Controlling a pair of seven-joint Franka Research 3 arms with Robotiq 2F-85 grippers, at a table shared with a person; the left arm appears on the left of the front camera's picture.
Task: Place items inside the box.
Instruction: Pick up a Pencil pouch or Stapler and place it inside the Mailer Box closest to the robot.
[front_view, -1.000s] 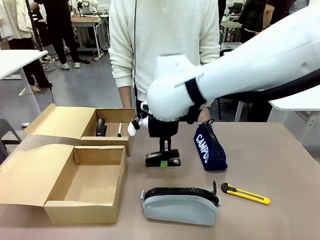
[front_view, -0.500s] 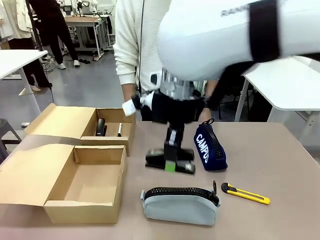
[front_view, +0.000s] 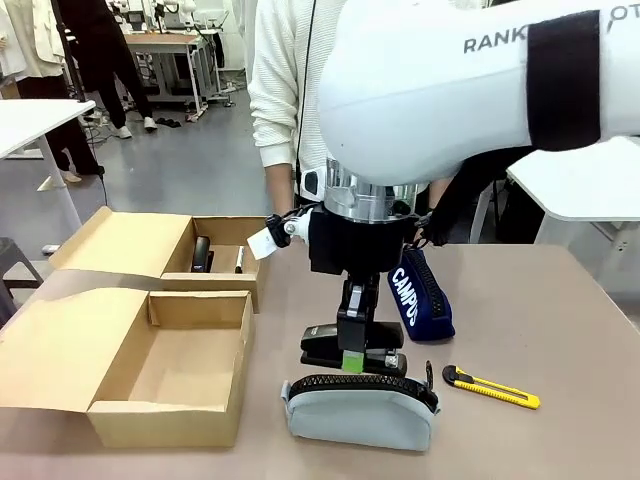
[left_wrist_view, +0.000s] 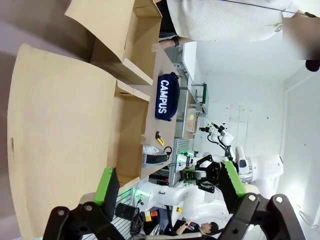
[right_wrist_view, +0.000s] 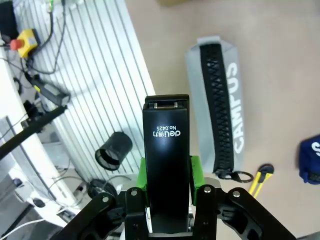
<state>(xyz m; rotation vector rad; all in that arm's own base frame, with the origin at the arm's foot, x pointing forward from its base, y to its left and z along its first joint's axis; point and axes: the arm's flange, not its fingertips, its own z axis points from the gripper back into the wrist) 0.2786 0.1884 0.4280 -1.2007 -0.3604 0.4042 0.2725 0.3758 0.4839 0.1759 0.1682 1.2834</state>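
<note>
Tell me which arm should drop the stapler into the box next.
Right. The right claw is shut on the black stapler, beside the open box. The left claw is open and holds nothing.

The right arm (front_view: 450, 90) has swung in toward the camera and now looms across the top of the front view. The right gripper (front_view: 353, 360) has carried the black stapler (front_view: 385, 358) from mid-table (front_view: 560, 320) toward the robot's side, just behind the pale grey pouch (front_view: 360, 412). It possibly hangs clear of the tabletop. The person (front_view: 290, 90) has shifted toward picture right.
</note>
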